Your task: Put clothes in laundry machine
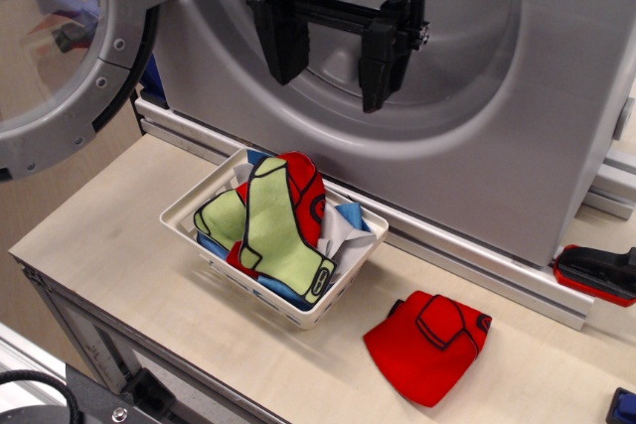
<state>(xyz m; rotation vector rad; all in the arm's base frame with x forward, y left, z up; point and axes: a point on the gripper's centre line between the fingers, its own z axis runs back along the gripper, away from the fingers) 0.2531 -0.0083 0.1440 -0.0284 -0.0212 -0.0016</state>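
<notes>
The laundry machine [477, 146] fills the top and right of the frame, a big grey front-loader with its wide round drum opening facing out. Its door [60, 57] is swung open at the upper left, a round grey rim around a clear window.

In front of the drum opening, at top centre, hangs the black gripper [333, 62]. Its two thick fingers point downward with a clear gap between them, and nothing is held there.

Below it, on the pale wooden desk [109, 235], sits a white slotted basket [298, 312] at the centre of the frame, close to the machine's base rail. The clothes are heaped inside it: a lime green garment [276, 225] with black outline stitching lies on top, running diagonally; a second green piece [221, 215] is just to its left; a red garment [303, 186] shows beneath and behind them; bits of blue fabric [350, 215] peek out at the right and lower edges, beside something pale grey-white.

A separate red garment [429, 343], also outlined in black, lies flat on the desk at lower right, apart from the basket.

A red and black object [596, 273] rests at the right edge, by the machine's base.
</notes>
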